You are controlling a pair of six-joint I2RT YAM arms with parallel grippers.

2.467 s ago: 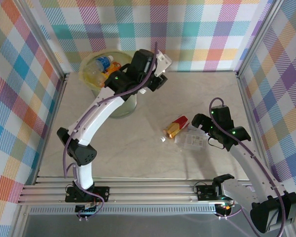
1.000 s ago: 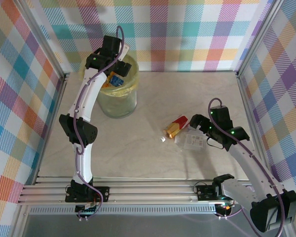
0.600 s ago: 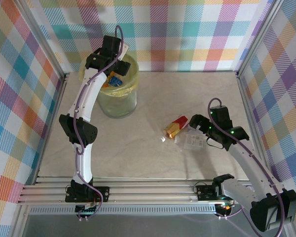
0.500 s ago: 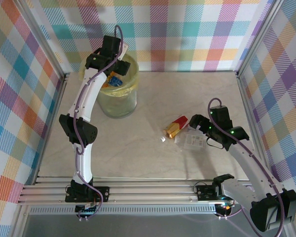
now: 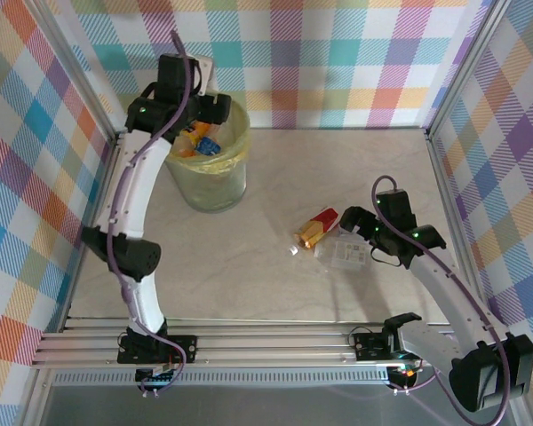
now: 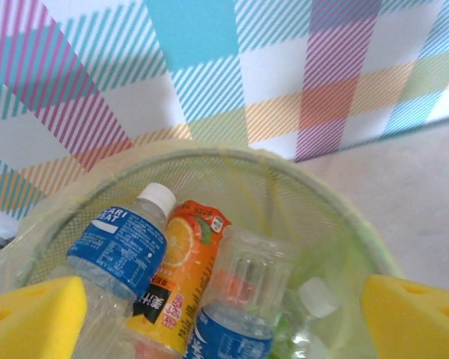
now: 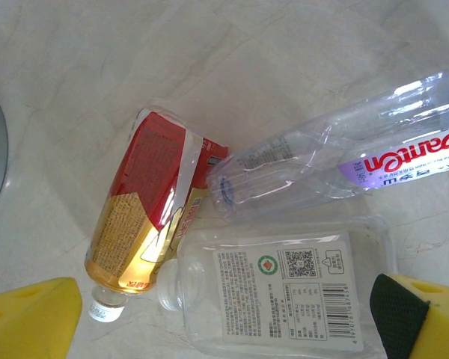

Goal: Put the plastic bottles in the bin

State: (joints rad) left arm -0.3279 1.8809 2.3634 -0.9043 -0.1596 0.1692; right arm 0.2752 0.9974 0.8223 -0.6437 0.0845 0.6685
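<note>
Over the round pale-green translucent bin [image 5: 215, 182] with its yellow bag liner [image 6: 232, 155], at the far left of the pale marbled tabletop [image 5: 249, 275], the left gripper [image 6: 224, 314] is hanging with its yellow pads [image 6: 30, 314] spread wide and nothing between them. Inside the bin, a blue-labelled bottle with a white cap [image 6: 123, 250], an orange bottle with a fruit picture [image 6: 181, 273] and a crushed clear bottle [image 6: 253, 273] are lying piled together. Well to the right, the right gripper [image 7: 224, 318] is hovering, jaws wide apart and empty, above three bottles touching one another on the table: a red-and-gold labelled bottle [image 7: 146, 213], a clear bottle with red lettering [image 7: 344, 161] and a flat clear bottle with a white printed label [image 7: 284, 299].
</note>
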